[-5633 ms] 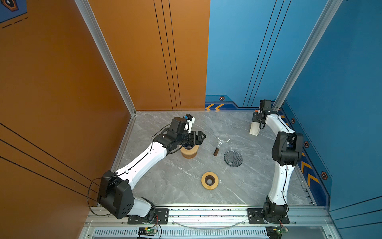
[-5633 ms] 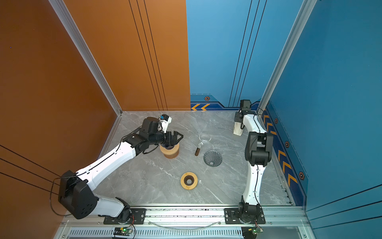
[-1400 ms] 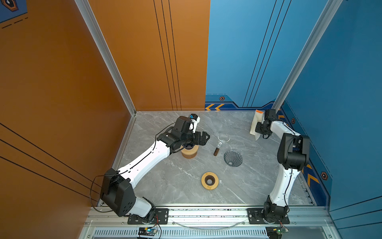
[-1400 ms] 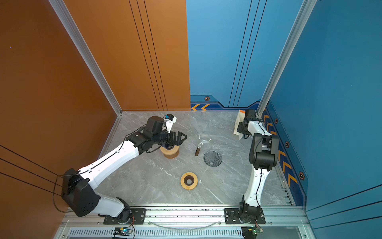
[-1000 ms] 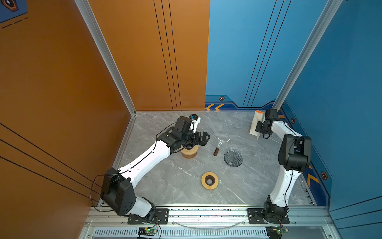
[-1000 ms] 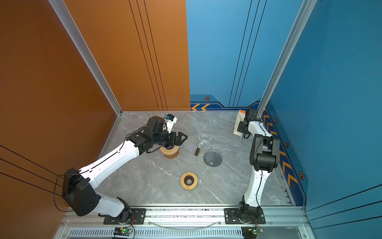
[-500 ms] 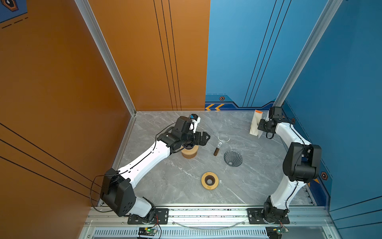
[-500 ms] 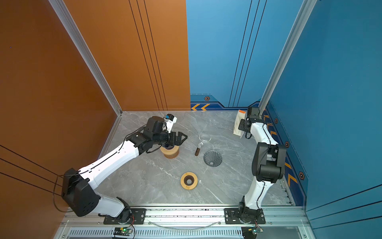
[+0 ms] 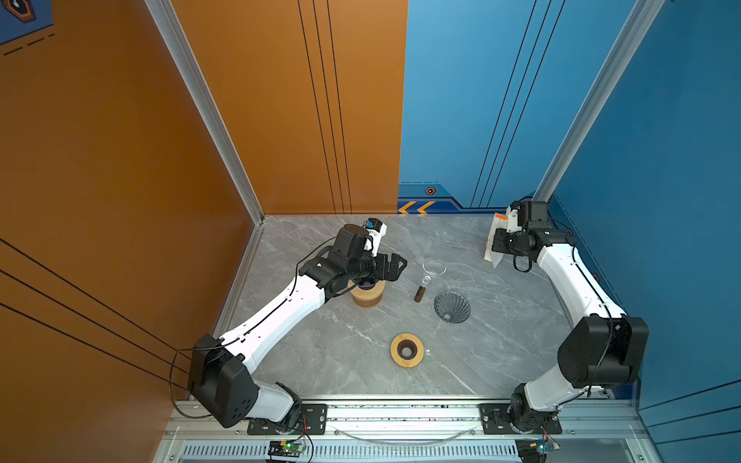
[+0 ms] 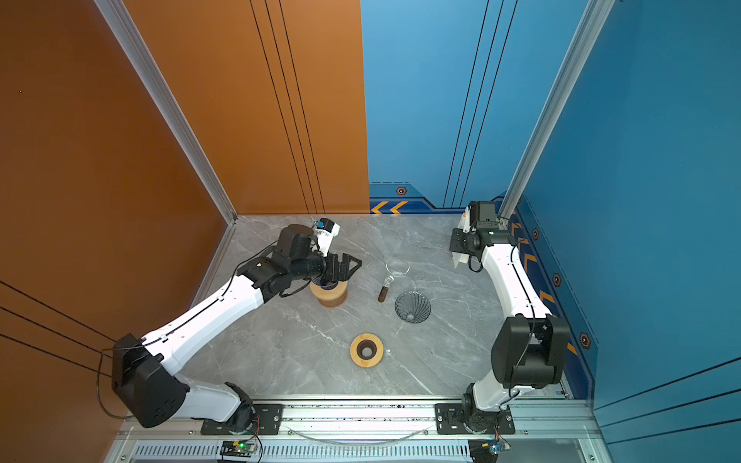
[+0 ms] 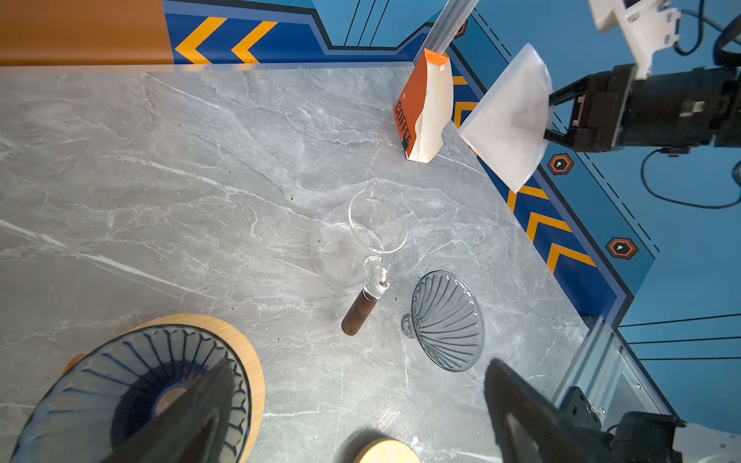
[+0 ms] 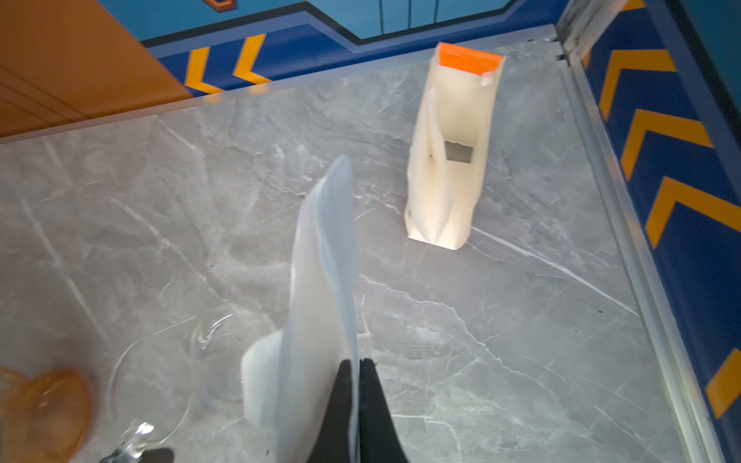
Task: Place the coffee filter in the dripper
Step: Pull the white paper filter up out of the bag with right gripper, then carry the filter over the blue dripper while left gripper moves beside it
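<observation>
The right hand [image 12: 358,373] is pinching the white filter [image 11: 509,116], holding it up over the worktop [image 9: 501,352] near the bag [image 11: 425,108]. The left hand [image 9: 391,266] is hanging wide open above the dripper [image 11: 132,385].

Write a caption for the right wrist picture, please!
The shut right gripper holds a white paper filter over the gray table, near an orange-topped bag.

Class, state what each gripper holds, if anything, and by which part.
The right gripper pinches the white paper coffee filter by its wide curved edge; the left gripper, jaws open, holds nothing.
</observation>
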Controlling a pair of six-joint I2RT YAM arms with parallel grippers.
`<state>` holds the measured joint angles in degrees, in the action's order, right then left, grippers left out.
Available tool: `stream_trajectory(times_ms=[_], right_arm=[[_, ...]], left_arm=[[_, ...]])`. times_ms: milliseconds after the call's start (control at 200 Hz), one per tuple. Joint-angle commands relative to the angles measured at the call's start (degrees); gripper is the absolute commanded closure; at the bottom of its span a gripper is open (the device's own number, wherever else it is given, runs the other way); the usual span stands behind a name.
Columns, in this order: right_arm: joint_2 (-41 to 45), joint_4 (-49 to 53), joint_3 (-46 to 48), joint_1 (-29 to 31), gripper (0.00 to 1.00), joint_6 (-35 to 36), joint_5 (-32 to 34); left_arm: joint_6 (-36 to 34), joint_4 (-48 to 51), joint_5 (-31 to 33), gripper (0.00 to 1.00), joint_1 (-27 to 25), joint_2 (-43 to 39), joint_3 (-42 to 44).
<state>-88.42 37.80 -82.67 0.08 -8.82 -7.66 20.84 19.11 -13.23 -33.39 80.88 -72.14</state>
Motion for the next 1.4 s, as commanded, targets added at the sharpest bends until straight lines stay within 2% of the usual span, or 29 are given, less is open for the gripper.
stream_trajectory(times_ms=[0, 205, 330, 701, 991, 1167, 1387, 1392], right_arm=[[2.7, 6.7, -1.6, 1.9, 1.00, 0.4, -7.8], [4.5, 11.2, -5.0, 7.9, 1.00, 0.7, -11.1], [4.0, 12.2, -7.7, 11.4, 1.00, -3.5, -13.6], [-1.6, 14.4, -15.8, 24.9, 1.00, -7.2, -12.1], [-8.2, 14.4, -23.1, 35.1, 1.00, -11.3, -5.5], [-13.5, 14.4, -27.1, 38.9, 1.00, -15.2, -2.6], [-19.3, 14.4, -32.4, 43.7, 1.00, -18.2, 1.1], [-19.4, 14.3, -32.5, 43.8, 1.00, -18.3, 1.2]], left_arm=[[-0.8, 1.2, 0.6, 0.02, -0.2, -3.1, -0.2], [-1.0, 3.6, 2.2, 0.02, 0.2, -6.6, 1.2], [-0.4, 5.8, 3.3, 0.02, 0.6, -8.6, 1.3], [1.6, 12.4, 6.0, 0.02, 1.4, -14.4, 2.2], [3.7, 16.9, 8.2, 0.00, 4.1, -18.5, 4.6], [4.4, 18.1, 5.9, 0.09, 6.6, -18.7, 4.8], [5.4, 18.1, 3.5, 0.12, 8.6, -16.7, 3.8], [5.4, 18.1, 3.5, 0.15, 8.7, -16.7, 3.7]])
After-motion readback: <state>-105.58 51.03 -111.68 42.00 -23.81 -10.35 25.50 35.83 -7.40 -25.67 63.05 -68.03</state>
